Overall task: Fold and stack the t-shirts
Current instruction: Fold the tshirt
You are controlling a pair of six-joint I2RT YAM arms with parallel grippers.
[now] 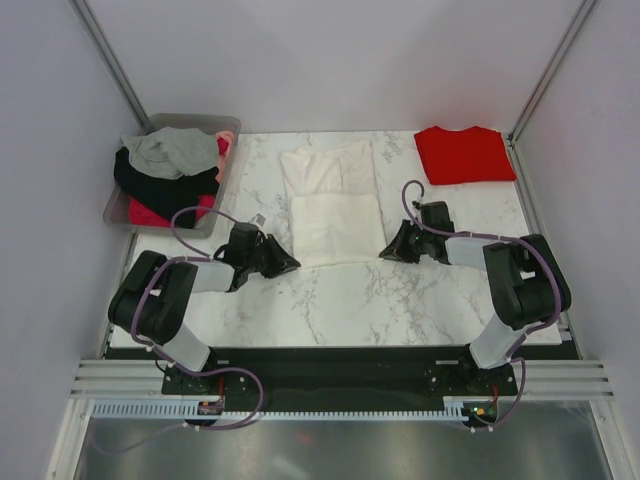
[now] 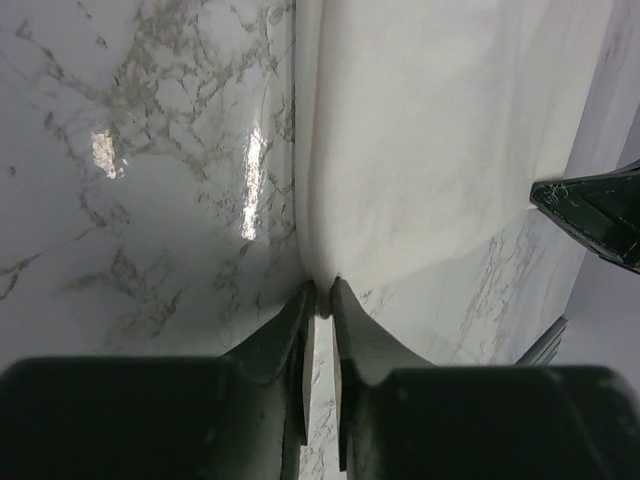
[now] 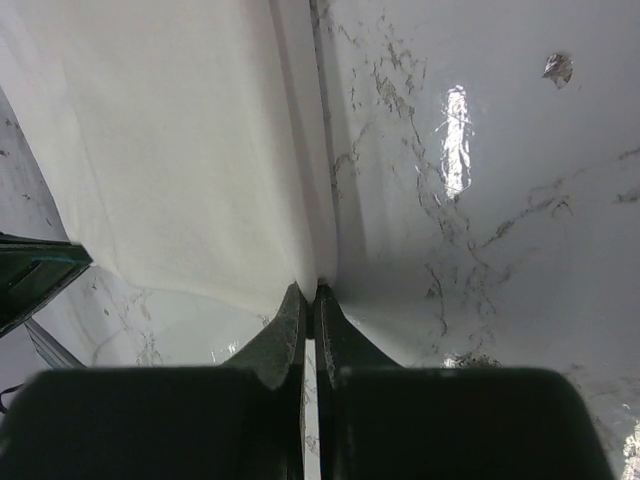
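Top external, cream-white t-shirt (image 1: 333,205): it lies on the table between your left gripper (image 1: 292,264) and right gripper (image 1: 386,252). It runs away from both fingertips toward the back wall, and a crease crosses it midway.
Red t-shirt (image 1: 463,153): folded, well beyond your right fingertips in the far right corner, apart from the white one.
Marble table (image 1: 350,300): glossy white with grey veins, catching the lamp glare. Behind both fingertips, toward the arm bases, you have bare marble.
Room: plain pale walls on three sides, with a metal post in each far corner.
Grey bin (image 1: 228,124): heaped with clothes, beyond and outside your left fingertips at the far left edge.
Open room: a strip of bare marble flanks each long edge of the white shirt.
Left gripper: fingers almost pressed together, pinching the shirt's near left corner low over the marble.
Right gripper: fingers pressed together on the near right corner, cloth pinched between the tips.
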